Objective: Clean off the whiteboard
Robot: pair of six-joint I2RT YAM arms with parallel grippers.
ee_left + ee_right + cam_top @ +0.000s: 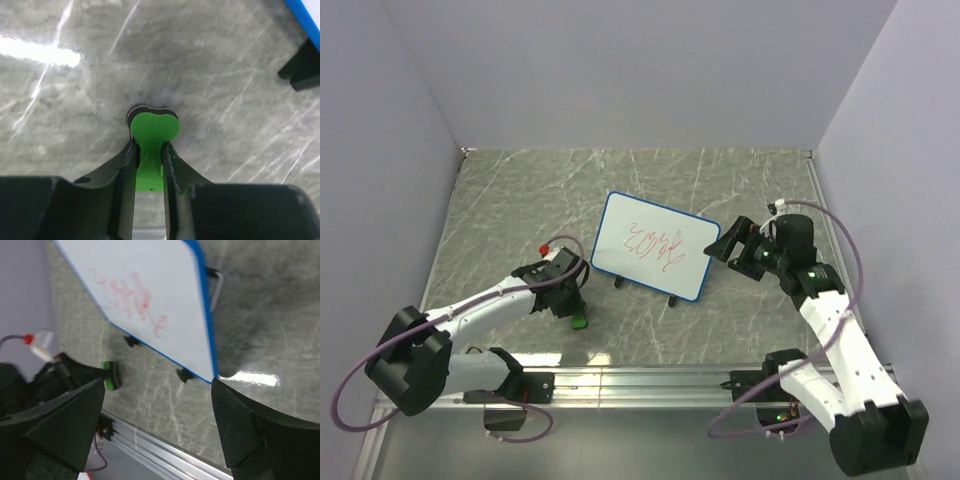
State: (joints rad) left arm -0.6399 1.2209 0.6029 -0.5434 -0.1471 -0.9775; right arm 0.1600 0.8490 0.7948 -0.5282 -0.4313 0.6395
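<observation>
Whiteboard [620, 225]: blue rim, black feet, red scribbles [655, 243] on its face. Left end effector [150, 146] clamped on green eraser [152, 125]; right end effector [157, 384] wide open, empty.

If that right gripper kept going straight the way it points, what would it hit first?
Probably the whiteboard: the open right gripper faces its blue-rimmed edge with nothing between, though depth is unclear.

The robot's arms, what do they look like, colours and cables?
The left arm and right arm both have white links, black joints and bases, and looping purple cables. The fingers are black wedges. Small green lights glow on the right arm.
</observation>
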